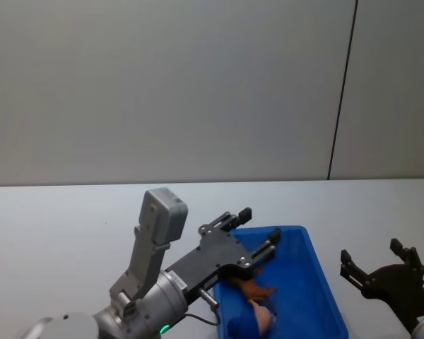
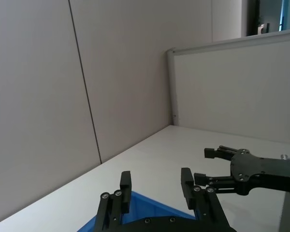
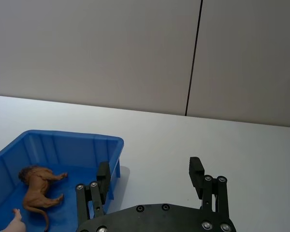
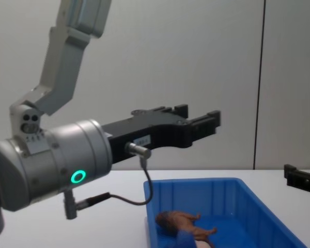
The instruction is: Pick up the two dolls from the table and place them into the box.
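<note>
The left arm has a silver-grey cylindrical wrist housing (image 4: pixel 57 165) bearing a glowing green ring light (image 4: pixel 78 177), a small white label and a thin black cable (image 4: pixel 125 199) looping beneath. Its upper links are pale grey and boxy. The matte black left gripper (image 4: pixel 198 120) and matte black right gripper (image 1: pixel 378 265) each have a flat palm plate with silver screw heads and squared, blocky fingertips.

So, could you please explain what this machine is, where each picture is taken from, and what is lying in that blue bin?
It is a two-armed robot seen through four cameras: head, chest and one on each wrist. The left gripper hangs open and empty above the blue box, which stands on the white table. The right gripper, also open and empty, sits beside the box. Inside the box lies a brown lion doll on its side. Next to it is a second doll with a blue part, only partly visible.
</note>
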Tool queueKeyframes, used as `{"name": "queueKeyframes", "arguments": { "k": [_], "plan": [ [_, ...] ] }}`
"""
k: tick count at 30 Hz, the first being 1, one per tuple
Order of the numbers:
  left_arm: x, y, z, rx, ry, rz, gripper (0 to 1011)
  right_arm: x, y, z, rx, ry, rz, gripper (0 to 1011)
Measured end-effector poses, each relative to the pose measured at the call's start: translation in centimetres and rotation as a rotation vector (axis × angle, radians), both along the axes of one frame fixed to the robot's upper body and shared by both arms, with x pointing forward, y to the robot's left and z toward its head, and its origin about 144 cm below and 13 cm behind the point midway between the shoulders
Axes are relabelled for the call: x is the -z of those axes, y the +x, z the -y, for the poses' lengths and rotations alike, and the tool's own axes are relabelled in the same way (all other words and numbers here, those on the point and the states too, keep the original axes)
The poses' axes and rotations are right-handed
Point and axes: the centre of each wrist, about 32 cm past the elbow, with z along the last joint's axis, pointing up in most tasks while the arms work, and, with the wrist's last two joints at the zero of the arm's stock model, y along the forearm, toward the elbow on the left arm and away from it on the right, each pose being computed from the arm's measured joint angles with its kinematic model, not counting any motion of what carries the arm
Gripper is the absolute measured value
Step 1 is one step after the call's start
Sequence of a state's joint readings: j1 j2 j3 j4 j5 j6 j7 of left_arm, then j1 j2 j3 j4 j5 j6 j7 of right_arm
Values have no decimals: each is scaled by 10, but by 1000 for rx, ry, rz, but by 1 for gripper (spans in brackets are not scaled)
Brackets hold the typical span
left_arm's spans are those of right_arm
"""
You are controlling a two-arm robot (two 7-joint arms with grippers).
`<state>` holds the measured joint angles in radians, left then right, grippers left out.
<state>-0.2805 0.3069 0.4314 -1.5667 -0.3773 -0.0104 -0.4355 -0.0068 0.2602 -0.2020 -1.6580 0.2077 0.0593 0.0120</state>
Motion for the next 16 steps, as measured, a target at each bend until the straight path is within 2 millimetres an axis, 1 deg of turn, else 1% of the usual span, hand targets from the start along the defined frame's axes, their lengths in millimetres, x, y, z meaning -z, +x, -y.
{"name": "queueKeyframes", "arguments": {
  "k": [1,3,5,6,8,9,10,14,16],
  "plan": [
    [0,1,1,5,-1,1,649,0,0,0,0,0,0,1001],
    [-1,2,3,15,-4,4,682,0,0,0,0,0,0,1001],
    [-1,3,5,28,-7,7,768,0,0,0,0,0,0,1001],
    [-2,4,6,31,-8,8,783,0,0,0,0,0,0,1001],
    [-2,5,7,41,-11,11,863,0,0,0,0,0,0,1001],
    [-3,5,8,44,-12,12,870,0,0,0,0,0,0,1001],
    [-3,6,9,50,-13,13,929,0,0,0,0,0,0,1001],
    [-4,8,10,60,-15,17,1001,0,0,0,0,0,0,1001],
    [-4,8,11,65,-16,18,1001,0,0,0,0,0,0,1001]
  ]
}}
